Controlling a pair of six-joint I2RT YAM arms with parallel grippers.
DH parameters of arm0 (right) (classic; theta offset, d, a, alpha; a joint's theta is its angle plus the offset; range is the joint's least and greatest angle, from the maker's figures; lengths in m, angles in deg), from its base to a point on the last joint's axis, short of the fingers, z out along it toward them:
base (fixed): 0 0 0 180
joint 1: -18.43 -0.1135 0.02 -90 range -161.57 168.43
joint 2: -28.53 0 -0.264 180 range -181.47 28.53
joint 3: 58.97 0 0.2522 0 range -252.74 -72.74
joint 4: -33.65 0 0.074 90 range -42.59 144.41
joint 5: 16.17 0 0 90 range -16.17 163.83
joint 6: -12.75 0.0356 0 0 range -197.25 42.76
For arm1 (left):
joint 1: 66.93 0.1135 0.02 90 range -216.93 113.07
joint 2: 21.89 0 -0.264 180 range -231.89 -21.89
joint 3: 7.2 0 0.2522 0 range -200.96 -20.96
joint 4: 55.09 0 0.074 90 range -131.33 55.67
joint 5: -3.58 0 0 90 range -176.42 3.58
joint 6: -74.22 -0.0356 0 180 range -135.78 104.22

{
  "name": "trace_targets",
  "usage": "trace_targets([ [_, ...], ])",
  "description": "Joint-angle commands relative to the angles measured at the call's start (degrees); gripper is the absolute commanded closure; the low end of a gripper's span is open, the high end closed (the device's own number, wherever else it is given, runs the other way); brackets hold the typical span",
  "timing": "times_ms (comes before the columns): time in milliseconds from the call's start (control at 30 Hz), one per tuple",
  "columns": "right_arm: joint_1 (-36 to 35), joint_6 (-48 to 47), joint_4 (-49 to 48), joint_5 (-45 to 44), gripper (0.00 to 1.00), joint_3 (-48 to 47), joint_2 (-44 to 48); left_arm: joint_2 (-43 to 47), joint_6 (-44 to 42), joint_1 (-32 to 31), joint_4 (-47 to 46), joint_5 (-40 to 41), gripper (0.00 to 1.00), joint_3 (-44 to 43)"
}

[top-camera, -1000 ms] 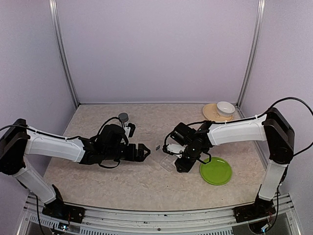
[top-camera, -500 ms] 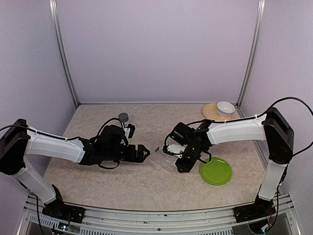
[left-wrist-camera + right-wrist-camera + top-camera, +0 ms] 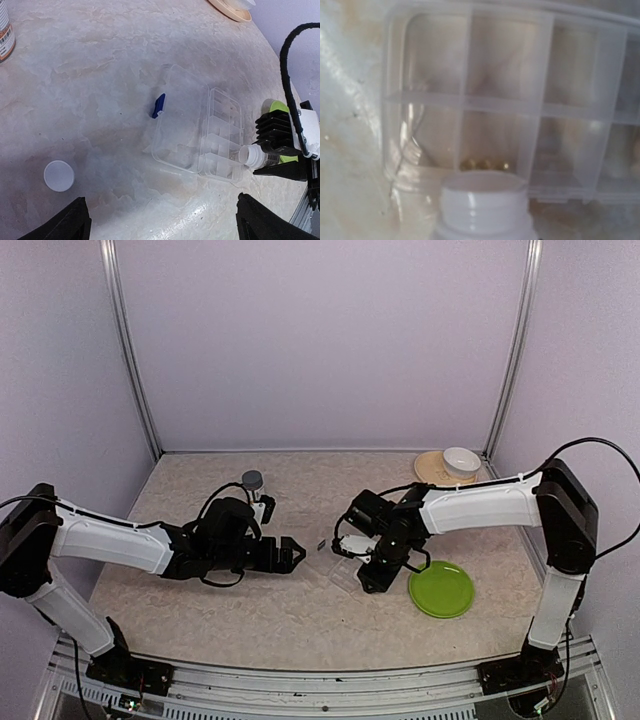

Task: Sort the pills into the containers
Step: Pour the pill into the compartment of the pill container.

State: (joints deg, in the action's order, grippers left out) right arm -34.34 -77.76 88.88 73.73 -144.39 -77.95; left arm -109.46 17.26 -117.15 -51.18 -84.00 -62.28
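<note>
The right gripper [image 3: 374,574] is gripping a small bottle [image 3: 484,205], with its jaws partly closed around the bottle's body. It is tipping the bottle so the uncapped white neck is pointing out ahead of its fingers. The pill box [image 3: 220,137] is lying just beyond the bottle mouth, and a few small golden pills [image 3: 485,164] are sitting in the compartment directly in front of that mouth, against its near wall. The neighbouring compartments are looking empty, though blur is making this uncertain. The left gripper [image 3: 293,555] is hovering with its jaws spread wide and holding nothing. The box's open lid [image 3: 181,120] is lying flat ahead of it, and a round white cap [image 3: 59,176] is resting on the table off to its left. The step in hand is probably pouring pills into one compartment. The next move is likely calling for a slight, careful change of tilt. Otherwise, the bottle would need levelling and shifting sideways over another compartment without nudging the light, unheld box.
</note>
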Motion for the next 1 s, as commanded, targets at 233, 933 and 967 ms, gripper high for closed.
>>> trace_targets([
  [233, -0.7, -0.5, 3.4, -0.4, 0.8, -2.4, -2.4, 1.6, 0.3, 0.2, -1.8, 0.3, 0.01, 1.0],
  [933, -0.7, -0.4, 6.1, -0.7, 0.78, -4.1, -3.5, 1.8, 0.5, 0.2, -2.6, 0.3, 0.01, 1.9],
  [967, -0.7, -0.4, 6.4, -0.8, 0.78, -4.2, -3.6, 1.9, 0.5, 0.3, -2.6, 0.3, 0.01, 1.9],
])
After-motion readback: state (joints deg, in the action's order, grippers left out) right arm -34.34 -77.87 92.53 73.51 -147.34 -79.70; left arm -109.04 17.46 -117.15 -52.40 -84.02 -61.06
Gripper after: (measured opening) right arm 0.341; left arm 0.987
